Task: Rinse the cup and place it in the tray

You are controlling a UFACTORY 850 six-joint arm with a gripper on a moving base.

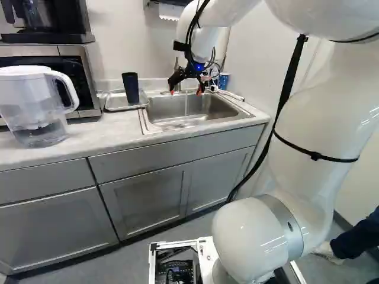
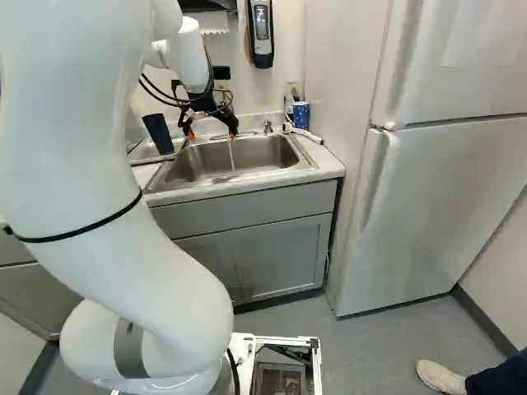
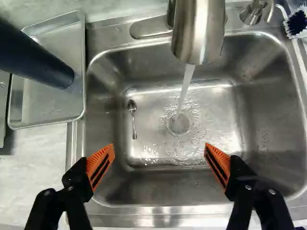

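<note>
In the left base view the cup stood in the tray, the hand above the sink; in the right a refrigerator stood near the counter; in the wrist view the hand was spread, a running faucet and spoon ahead.

Pale countertop with one inset steel sink, bearing a metal tray just left of the sink, microwave and clear pitcher farther left, blue speckled cup near its far right corner.
</note>
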